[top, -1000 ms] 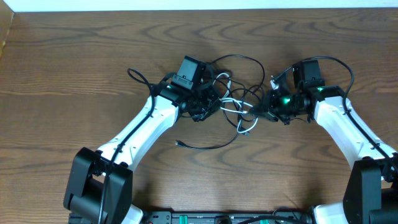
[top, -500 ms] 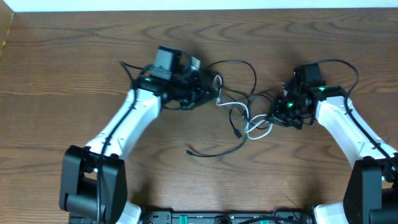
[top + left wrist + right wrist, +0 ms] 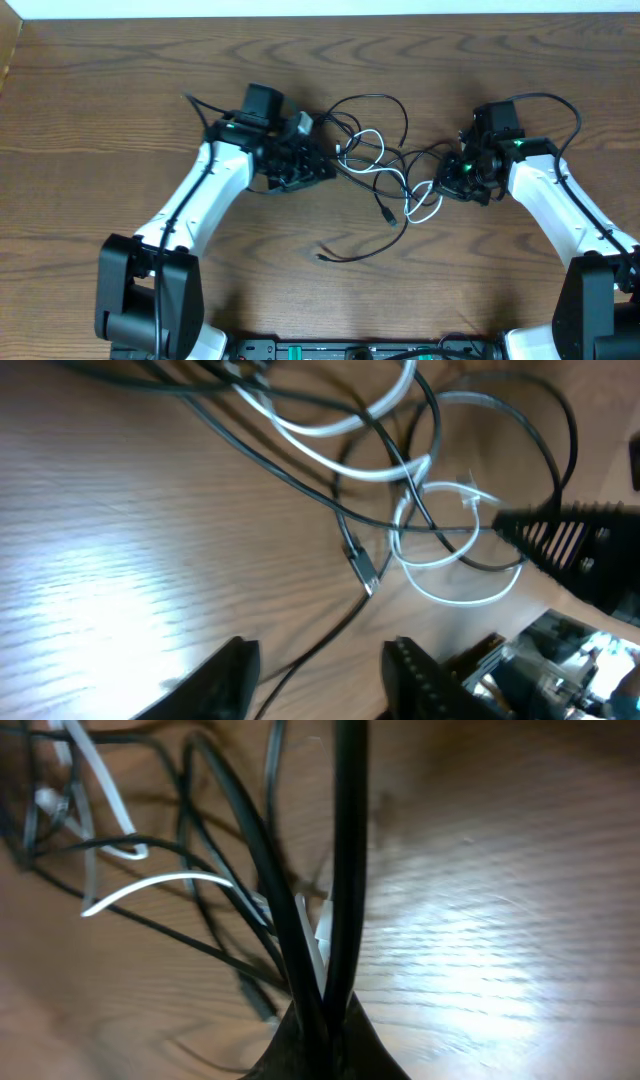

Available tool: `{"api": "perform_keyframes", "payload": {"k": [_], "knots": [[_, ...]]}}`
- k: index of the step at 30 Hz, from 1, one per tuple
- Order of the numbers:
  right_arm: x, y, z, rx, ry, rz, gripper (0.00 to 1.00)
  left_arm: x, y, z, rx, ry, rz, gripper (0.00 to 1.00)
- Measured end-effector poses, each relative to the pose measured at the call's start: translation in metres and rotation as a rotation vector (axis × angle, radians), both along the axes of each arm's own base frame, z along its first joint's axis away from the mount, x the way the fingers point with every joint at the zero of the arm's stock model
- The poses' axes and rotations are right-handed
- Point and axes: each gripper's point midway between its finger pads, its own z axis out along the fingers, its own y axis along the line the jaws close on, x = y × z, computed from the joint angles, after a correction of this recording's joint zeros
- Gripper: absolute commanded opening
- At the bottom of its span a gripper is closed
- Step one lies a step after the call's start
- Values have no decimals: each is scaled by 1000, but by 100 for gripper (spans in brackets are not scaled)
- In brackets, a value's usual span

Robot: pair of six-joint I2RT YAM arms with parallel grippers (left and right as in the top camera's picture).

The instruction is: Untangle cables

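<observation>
Beside cables [image 3: 383, 168]: L pincer [image 3: 322, 170], R pincer [image 3: 444, 187], low.

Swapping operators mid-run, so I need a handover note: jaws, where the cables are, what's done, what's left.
Left gripper: jaws open, holding nothing, low over the table. One black cord runs below the jaws, ungripped.
Right gripper: jaws shut on a bunch of the cables.
Position: cables tangled mid-table between the two arms. The white cable loops through the black ones, and one black plug end trails out toward the robot side.
Done: nothing separated yet.
Left: free the white cable, then pull the black ones apart.
</observation>
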Motion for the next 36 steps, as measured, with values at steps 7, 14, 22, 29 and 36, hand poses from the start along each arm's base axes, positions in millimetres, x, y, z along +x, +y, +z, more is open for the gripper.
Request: {"api": "perform_keyframes", "payload": {"k": [7,14,22,29,36], "knots": [[4,24,13,145,-34,54,1,-25,-48,2,-3,-47,-147,49],[12,55,39,346,-133,172,1,-34,-69,5,-20,-85,-208,49],[16,77,66,518,-198,239,1,-31,-77,9,-43,-113,-214,50],[14,88,84,634,-209,267,1,-26,-88,15,-74,-168,-231,49],[12,93,95,698,-215,288,1,-28,-104,19,-86,-212,-257,28]]}}
